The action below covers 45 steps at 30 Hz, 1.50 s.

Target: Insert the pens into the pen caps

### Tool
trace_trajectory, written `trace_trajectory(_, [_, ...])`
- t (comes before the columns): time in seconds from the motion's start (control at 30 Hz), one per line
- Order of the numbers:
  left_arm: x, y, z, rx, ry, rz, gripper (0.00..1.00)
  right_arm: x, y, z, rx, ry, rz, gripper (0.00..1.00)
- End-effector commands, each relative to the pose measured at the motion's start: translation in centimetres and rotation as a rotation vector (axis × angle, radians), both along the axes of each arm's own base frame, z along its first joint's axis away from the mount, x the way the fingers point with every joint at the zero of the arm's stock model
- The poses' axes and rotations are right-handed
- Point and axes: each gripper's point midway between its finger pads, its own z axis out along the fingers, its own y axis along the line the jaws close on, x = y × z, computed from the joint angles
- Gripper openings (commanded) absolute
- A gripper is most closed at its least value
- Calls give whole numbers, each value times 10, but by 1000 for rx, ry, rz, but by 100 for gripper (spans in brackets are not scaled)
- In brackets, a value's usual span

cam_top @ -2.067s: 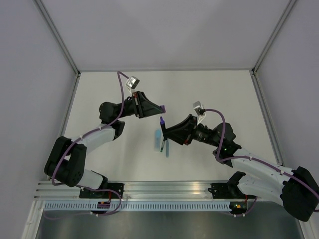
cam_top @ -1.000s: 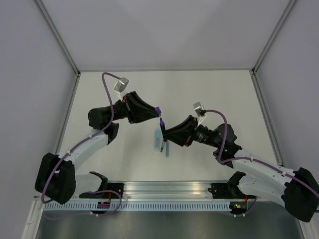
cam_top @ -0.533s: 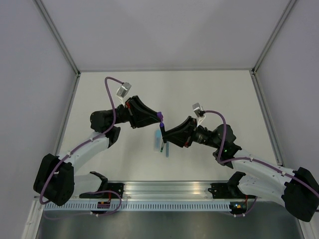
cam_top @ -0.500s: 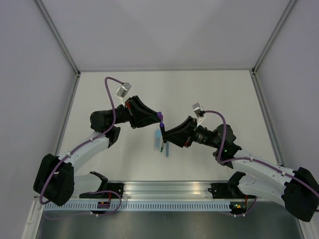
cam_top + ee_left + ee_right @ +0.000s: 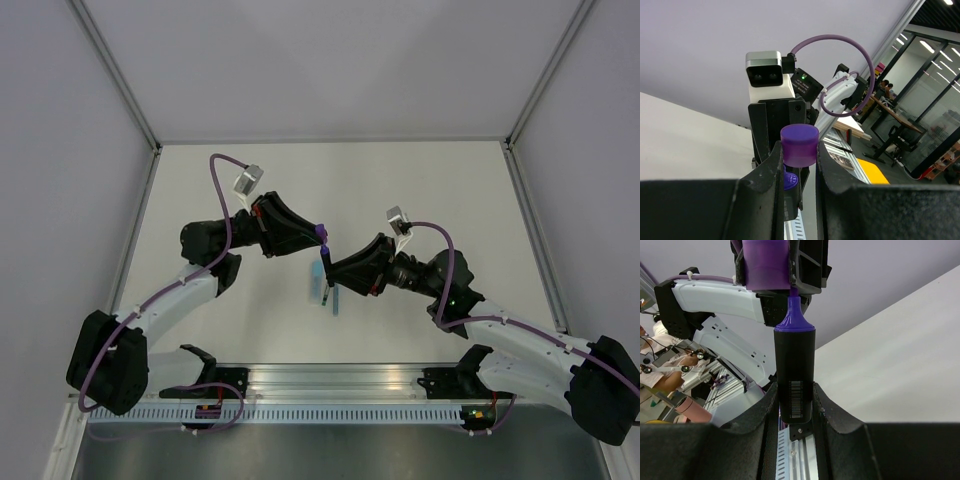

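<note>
My left gripper (image 5: 318, 232) is shut on the purple pen cap (image 5: 321, 233), which also shows between its fingers in the left wrist view (image 5: 799, 145). My right gripper (image 5: 331, 268) is shut on the black-and-purple marker (image 5: 795, 375), held upright. Its purple tip (image 5: 793, 315) touches the lower right edge of the pen cap (image 5: 767, 265), slightly off the cap's centre. Seen from the left wrist, the tip (image 5: 790, 180) sits just below and left of the cap. On the table under both grippers lie a pale-blue highlighter (image 5: 316, 281) and thin pens (image 5: 334, 298), partly hidden.
The white table (image 5: 420, 190) is fenced by metal posts at the back corners and a rail (image 5: 330, 378) along the near edge. The two arms meet nose to nose over the table's middle.
Over the last second my left arm carried the purple cap a little towards the near edge until it reached the marker's tip. In the last half second nothing visibly moved.
</note>
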Motion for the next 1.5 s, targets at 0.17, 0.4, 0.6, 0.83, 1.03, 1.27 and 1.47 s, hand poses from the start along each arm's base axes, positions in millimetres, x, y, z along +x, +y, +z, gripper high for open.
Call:
trace_trajectory(0.17, [-7,3,27,-42,-110,20,2,-11,0,23,60,-65,37,0])
trace_trajectory(0.4, [-6,3,26,-40,-115,25,2,-14,-1,26,65,-74,38,0])
trace_trajectory(0.6, [-3,1,21,-31,-114,30,2,-15,-3,27,70,-79,33,0])
trace_trajectory(0.83, [-5,2,18,-30,-114,23,2,-12,-4,28,69,-80,11,0])
trace_trajectory(1.03, [-15,0,0,-3,-109,-15,2,-3,-3,34,67,-86,-29,0])
trace_trajectory(1.27, [-21,-8,-23,47,-115,-41,2,0,-4,42,76,-103,-46,0])
trace_trajectory(1.47, [-24,-9,-27,60,-131,-54,2,-2,-6,45,80,-112,-51,0])
